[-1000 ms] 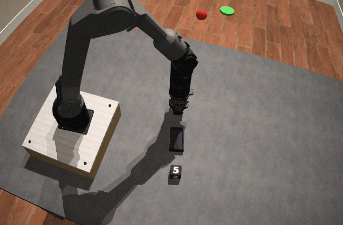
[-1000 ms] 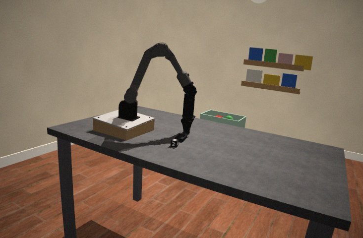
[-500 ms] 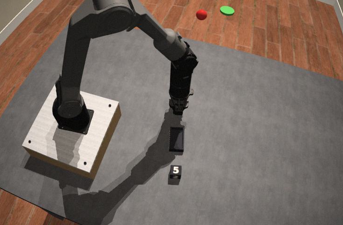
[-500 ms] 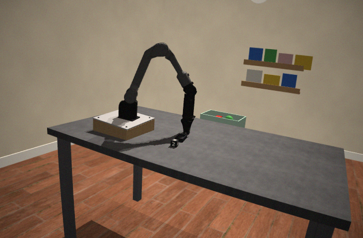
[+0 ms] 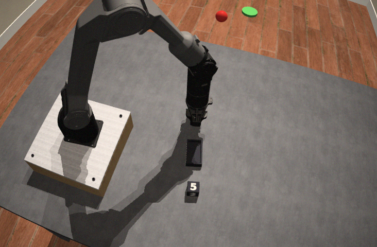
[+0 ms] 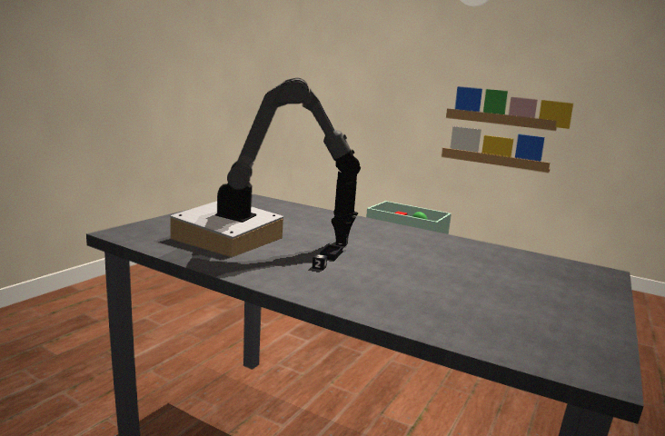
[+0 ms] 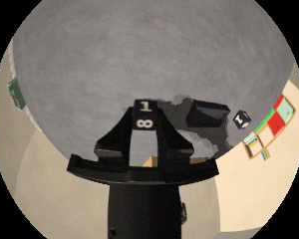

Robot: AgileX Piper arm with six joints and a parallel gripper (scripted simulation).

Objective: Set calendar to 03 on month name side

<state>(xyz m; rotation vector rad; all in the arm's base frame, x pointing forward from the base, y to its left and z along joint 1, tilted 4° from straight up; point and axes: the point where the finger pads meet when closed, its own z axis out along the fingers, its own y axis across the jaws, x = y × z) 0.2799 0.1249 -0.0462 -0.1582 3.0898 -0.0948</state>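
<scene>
My gripper (image 5: pixel 196 122) (image 6: pixel 339 239) (image 7: pixel 145 113) points straight down and is shut on a black date cube (image 7: pixel 145 122), held just above the table. In the wrist view the cube shows a 1 on top and an 8 on the face toward the camera. The black tray (image 5: pixel 194 152) (image 6: pixel 333 251) (image 7: pixel 205 114) lies flat and empty on the table, just in front of the gripper. The second black cube (image 5: pixel 192 188) (image 6: pixel 318 262) (image 7: pixel 240 119) stands on the table beyond the tray's far end, with a 5 on top and a 2 on its side.
The arm's wooden base block (image 5: pixel 81 148) (image 6: pixel 225 231) stands to the left. A green bin (image 6: pixel 408 215) holding a red ball (image 5: pixel 221 16) and a green disc (image 5: pixel 249 11) sits on the floor behind the table.
</scene>
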